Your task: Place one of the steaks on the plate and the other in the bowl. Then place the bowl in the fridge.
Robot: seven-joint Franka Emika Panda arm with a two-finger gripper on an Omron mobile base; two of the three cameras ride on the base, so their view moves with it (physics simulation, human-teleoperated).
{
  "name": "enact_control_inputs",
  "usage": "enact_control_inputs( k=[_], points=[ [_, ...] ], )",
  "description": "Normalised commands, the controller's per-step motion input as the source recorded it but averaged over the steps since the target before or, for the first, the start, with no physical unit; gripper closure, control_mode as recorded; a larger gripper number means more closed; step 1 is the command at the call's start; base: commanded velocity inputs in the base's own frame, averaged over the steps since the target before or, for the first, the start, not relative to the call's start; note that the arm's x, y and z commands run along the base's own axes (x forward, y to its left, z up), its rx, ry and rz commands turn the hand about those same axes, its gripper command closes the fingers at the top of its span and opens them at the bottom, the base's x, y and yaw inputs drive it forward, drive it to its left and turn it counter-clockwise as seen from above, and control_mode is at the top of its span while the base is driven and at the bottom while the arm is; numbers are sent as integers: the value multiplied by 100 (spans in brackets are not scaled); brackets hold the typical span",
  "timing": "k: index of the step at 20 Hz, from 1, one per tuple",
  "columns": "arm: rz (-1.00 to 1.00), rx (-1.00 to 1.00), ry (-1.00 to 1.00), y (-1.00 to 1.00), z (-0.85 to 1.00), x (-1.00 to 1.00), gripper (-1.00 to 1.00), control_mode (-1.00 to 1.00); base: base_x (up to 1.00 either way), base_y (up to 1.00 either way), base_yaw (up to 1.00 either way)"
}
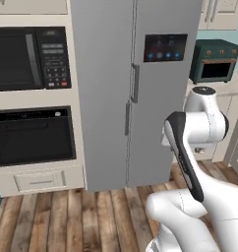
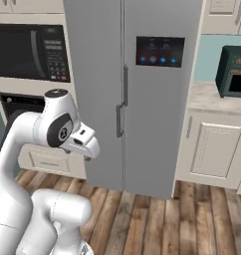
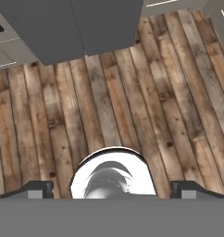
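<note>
1. left base view puts the fridge (image 1: 133, 88) at centre, both doors closed, its dark touchscreen panel (image 1: 165, 47) at 1 o'clock.
2. microwave (image 1: 30, 58) and black oven (image 1: 33, 135) sit at 9 o'clock; a green toaster oven (image 1: 214, 60) at 2 o'clock.
3. hand view looks down on the wood floor (image 3: 132, 102); the gripper (image 3: 112, 189) has its jaws wide apart, holding nothing.
4. fridge base lies at 11 o'clock there.

base views: face fridge (image 1: 131, 93), left/right | hand view: down at floor (image 3: 132, 92)
</note>
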Motion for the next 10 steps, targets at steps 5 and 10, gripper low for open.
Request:
enact_control_inputs(
  k=[5, 10],
  points=[
    [0, 0, 0, 0, 0, 0, -100, 100, 16, 0, 1],
    [7, 3, -27, 0, 0, 45, -100, -100, 0, 0, 0]
  ],
)
